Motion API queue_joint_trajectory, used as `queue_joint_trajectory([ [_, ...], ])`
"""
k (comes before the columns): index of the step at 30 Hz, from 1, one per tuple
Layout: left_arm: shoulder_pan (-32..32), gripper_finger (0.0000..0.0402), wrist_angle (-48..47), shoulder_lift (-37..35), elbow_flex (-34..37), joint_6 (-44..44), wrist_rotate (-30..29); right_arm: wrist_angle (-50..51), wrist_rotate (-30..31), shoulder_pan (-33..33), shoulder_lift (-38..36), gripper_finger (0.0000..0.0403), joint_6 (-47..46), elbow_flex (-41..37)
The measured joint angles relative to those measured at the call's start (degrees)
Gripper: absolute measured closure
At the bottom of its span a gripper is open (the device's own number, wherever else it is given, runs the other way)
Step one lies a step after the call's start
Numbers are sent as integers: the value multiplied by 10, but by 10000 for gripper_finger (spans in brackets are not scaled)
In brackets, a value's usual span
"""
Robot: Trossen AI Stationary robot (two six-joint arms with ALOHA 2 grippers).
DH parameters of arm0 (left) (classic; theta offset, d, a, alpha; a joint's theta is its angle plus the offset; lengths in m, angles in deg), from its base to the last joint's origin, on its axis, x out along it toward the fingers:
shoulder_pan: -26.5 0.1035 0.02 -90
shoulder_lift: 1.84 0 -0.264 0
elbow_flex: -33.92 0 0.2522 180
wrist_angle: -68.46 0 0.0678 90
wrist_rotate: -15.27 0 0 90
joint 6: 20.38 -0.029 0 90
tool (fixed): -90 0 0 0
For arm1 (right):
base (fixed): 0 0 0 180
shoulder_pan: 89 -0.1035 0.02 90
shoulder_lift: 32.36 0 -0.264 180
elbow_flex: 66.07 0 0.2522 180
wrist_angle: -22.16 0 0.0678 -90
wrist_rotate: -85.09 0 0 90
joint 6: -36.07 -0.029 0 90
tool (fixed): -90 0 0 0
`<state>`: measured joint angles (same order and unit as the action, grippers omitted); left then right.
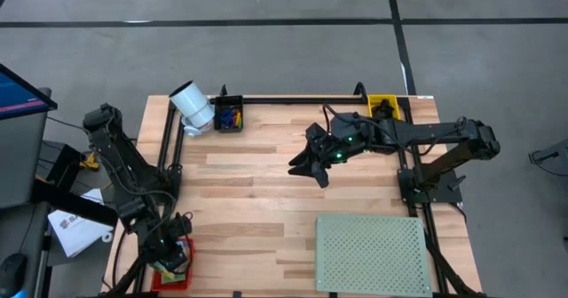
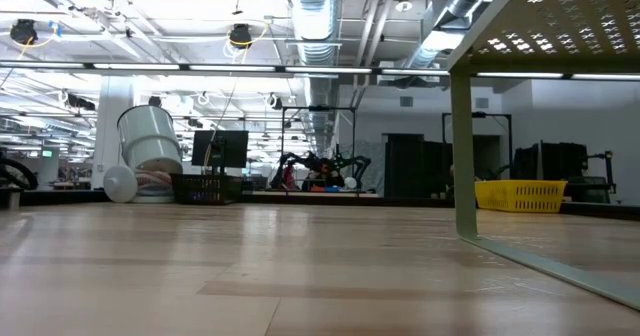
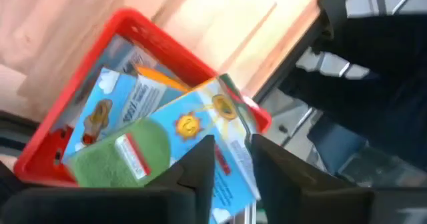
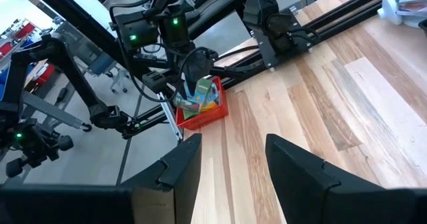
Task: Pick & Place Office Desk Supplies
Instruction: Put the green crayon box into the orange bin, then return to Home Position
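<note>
A red bin (image 1: 177, 276) sits at the table's near left corner, with the office desk supplies in it: a green box with a sun and blue sky, and a light-blue box and an orange box (image 3: 157, 77) under it. The green box (image 3: 180, 127) slants up out of the bin, its lower end on the other boxes. My left gripper (image 3: 233, 144) hangs over the bin (image 3: 80, 111), shut on that box's raised end; the right wrist view shows it there too (image 4: 195, 71). My right gripper (image 1: 306, 169) hovers open above the table's middle, nothing between its fingers (image 4: 233, 151). My left gripper pinches the raised end of the green box (image 3: 233, 167) between its two fingers, which come steeply from above. The box is tilted, and its lower end still lies on the other boxes inside the red bin.
A white cylinder (image 1: 191, 107) lies at the far left beside a black bin (image 1: 228, 116) of small coloured items. A yellow bin (image 1: 383, 105) stands at the far right. The pale green perforated board (image 1: 373, 252) on legs covers the near right. Bare wood lies between them.
</note>
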<state>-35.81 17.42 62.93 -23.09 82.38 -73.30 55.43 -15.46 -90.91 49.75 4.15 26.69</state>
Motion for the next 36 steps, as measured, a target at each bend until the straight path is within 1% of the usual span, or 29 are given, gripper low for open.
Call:
queue_joint_trajectory([
  [4, 0, 343, -8, 0, 0, 15, -35, 0, 0, 0, 0, 239, 0, 0],
  [7, 0, 362, -5, 0, 0, 16, -45, 2, 0, 0, 0, 239, 0, 0],
  [10, 0, 374, 8, 0, 0, 13, -52, 2, 0, 0, 0, 239, 0, 0],
  [13, 0, 373, 19, -1, 0, 13, -75, 2, 0, 0, 0, 239, 0, 0],
  [16, 0, 364, 26, -7, 0, 14, -127, 2, 0, 0, 0, 239, -1, 0],
  [18, 0, 359, 27, -10, 0, 13, -148, 2, -1, 0, 0, 239, -4, 0],
  [21, 4, 355, 59, -13, 1, -14, -177, 2, -1, 0, 0, 239, -5, 0],
  [23, 14, 356, 100, -18, 1, -62, -201, 2, -1, 0, 0, 239, -5, 0],
  [25, 33, 358, 153, -24, 1, -130, -223, 2, 0, -3, 0, 239, -5, 0],
  [27, 66, 362, 211, -30, 1, -212, -235, 1, -1, -5, 0, 239, -2, 0],
  [30, 135, 368, 288, -40, 1, -333, -229, 1, -1, -10, 0, 239, 2, 0],
  [33, 236, 373, 352, -53, 0, -470, -180, 1, -1, -14, -4, 239, 5, -1],
  [36, 374, 375, 397, -61, 0, -613, -99, 4, -1, -15, -9, 239, 9, -1],
])
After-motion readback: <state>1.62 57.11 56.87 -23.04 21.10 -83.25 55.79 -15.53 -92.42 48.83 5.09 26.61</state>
